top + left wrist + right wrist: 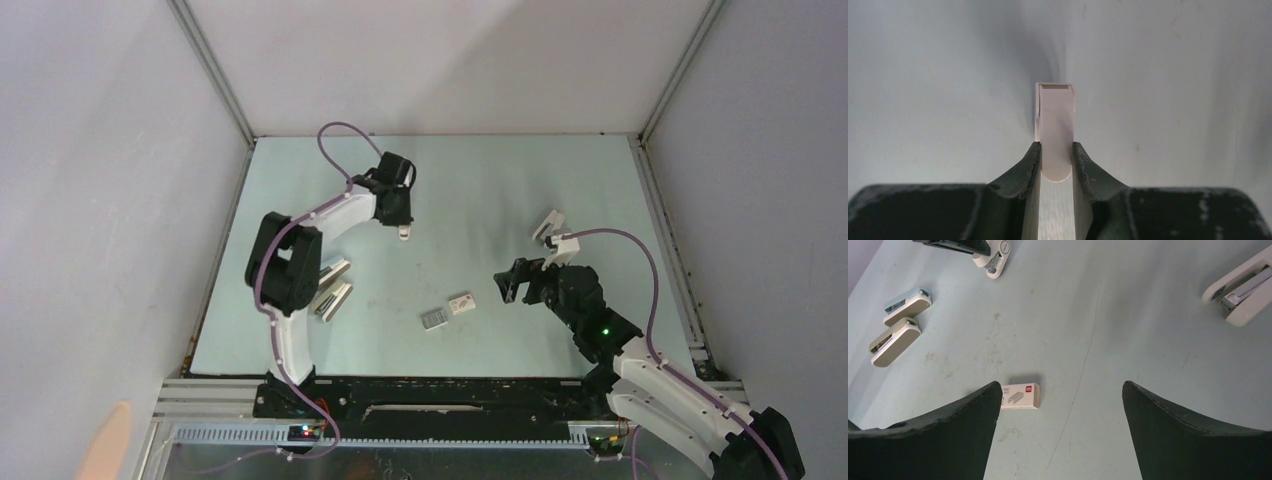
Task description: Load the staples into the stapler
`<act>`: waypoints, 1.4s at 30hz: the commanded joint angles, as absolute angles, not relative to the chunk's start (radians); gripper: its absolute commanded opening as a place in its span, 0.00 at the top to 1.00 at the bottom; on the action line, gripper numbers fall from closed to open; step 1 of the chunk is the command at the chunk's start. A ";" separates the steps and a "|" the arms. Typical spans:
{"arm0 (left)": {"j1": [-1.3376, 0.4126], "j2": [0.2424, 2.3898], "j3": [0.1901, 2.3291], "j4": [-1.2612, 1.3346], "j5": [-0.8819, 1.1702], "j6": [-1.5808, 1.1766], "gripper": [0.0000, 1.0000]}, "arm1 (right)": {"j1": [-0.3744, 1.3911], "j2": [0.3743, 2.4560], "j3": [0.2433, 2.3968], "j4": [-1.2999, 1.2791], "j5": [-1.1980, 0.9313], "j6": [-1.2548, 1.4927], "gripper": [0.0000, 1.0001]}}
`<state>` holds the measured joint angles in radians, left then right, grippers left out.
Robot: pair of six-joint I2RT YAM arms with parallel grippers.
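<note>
- The pale green table (pixel 480 190) takes up the whole booth floor, scuffed in places.
- The left gripper (pixel 1055 150), stretched toward the far side, is clenched on a short white stapler (pixel 1055 120). A finger presses each flank, and the stapler's square end pokes out past the tips.
- The right gripper (pixel 1060 405) hangs over the table's right half, jaws spread wide, grasping nothing.
- Two staplers lie side by side next to the left arm.
- Another stapler (pixel 550 230) lies hinged open on the right, just beyond the right gripper, untouched.
- A little white box (pixel 1020 395) with a red mark sits mid-table.
- The staples (pixel 433 319), a small grey block, lie just beside that box, apart from both grippers.
</note>
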<state>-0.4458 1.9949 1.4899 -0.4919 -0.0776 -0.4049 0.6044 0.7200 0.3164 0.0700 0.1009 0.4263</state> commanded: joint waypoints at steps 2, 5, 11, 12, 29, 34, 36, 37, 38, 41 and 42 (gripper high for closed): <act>-0.500 1.780 1.329 -0.494 -0.108 -0.455 0.85 | 0.634 0.727 0.356 0.105 0.071 0.398 0.08; -0.532 1.696 1.209 -0.479 -0.116 -0.469 0.85 | 0.654 0.731 0.359 0.102 0.062 0.400 0.08; -0.600 1.608 1.086 -0.495 -0.151 -0.484 0.80 | 0.693 0.753 0.364 0.093 0.061 0.405 0.09; -0.614 1.607 1.079 -0.505 -0.162 -0.479 0.80 | 0.699 0.760 0.364 0.090 0.061 0.406 0.09; -0.651 1.659 1.087 -0.522 -0.238 -0.432 0.49 | 0.790 0.773 0.364 0.052 0.112 0.397 0.09; -0.652 1.677 1.081 -0.510 -0.223 -0.433 0.51 | 0.805 0.787 0.366 0.069 0.117 0.403 0.09; -0.652 1.677 1.074 -0.505 -0.217 -0.438 0.55 | 0.812 0.795 0.368 0.082 0.116 0.406 0.09; -0.653 1.671 1.070 -0.501 -0.213 -0.441 0.58 | 0.814 0.800 0.369 0.088 0.116 0.409 0.09; -0.652 1.662 1.064 -0.495 -0.205 -0.444 0.63 | 0.817 0.807 0.371 0.095 0.115 0.412 0.10; -0.655 1.618 1.047 -0.478 -0.185 -0.459 0.76 | 0.827 0.833 0.371 0.133 0.114 0.430 0.10; -0.655 1.600 1.040 -0.472 -0.178 -0.467 0.80 | 0.831 0.844 0.370 0.151 0.116 0.438 0.10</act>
<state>-0.6506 1.6749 1.0557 -0.5220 -0.2005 -0.4469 0.8150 0.8162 0.3206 0.0551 0.0948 0.4141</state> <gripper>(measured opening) 0.282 0.904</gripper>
